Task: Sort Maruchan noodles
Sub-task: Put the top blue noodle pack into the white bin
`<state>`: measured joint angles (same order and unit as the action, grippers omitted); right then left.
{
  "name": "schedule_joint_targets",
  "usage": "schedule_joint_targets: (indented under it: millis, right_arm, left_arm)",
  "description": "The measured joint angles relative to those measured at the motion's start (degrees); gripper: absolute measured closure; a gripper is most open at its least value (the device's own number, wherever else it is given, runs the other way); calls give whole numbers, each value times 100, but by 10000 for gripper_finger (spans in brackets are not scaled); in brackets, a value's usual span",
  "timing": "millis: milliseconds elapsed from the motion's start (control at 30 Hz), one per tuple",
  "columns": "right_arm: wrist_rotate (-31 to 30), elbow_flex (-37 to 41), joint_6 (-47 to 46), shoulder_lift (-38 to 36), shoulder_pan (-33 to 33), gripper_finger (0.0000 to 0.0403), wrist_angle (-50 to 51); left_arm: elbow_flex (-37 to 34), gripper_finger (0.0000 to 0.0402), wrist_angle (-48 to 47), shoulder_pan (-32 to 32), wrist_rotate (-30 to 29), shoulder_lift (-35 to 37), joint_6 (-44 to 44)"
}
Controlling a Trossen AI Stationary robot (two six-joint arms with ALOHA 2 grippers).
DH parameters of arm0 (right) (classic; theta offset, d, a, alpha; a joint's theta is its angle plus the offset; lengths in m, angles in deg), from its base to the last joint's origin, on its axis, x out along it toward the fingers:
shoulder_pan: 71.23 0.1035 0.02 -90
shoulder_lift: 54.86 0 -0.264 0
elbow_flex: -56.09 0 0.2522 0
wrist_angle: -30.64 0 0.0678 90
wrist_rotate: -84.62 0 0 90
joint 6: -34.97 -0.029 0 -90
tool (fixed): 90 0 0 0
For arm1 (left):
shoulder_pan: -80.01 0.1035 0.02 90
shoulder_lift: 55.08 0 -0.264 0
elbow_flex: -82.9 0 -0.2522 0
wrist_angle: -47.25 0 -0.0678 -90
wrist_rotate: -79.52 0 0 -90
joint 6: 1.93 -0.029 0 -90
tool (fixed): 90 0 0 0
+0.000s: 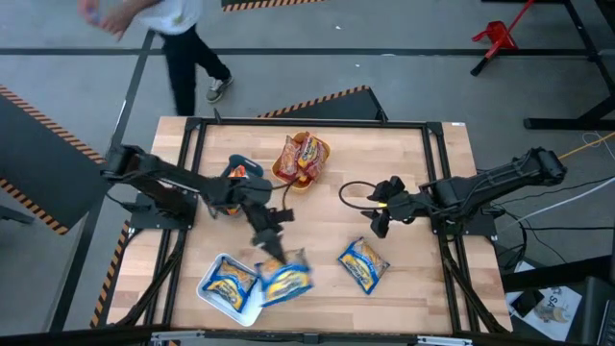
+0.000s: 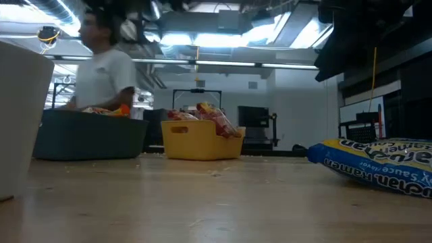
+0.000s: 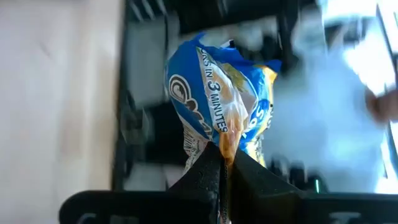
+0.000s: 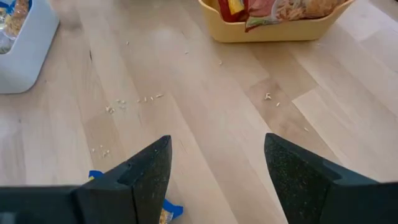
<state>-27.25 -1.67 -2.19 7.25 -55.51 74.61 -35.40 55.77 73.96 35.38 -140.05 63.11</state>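
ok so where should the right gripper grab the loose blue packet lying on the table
The blue ramen packet lies flat and skewed, clear of the trays. The open right gripper could likely come straight down and pinch its crimped end seam nearest the arm, since the flat middle offers no edge.

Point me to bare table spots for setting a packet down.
Free: the bare wood between the yellow tray and the right gripper, plus the front right corner beyond the loose blue packet. Crowded: front left, where the left gripper holds a packet beside the white tray.
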Motion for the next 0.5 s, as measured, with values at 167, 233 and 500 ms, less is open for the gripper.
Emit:
schedule_joint_targets:
  millis: [167, 233, 500]
  right_arm:
    - [-5, 1, 9, 0, 0, 162, -10]
    - [-5, 1, 11, 0, 0, 162, -5]
    - [-7, 1, 15, 0, 0, 162, -6]
  left_arm:
    - [2, 401, -1633, -299, 127, 934, -714]
    - [2, 401, -2343, -495, -102, 1184, -1154]
    - [-4, 399, -4572, -1315, -843, 1345, -2856]
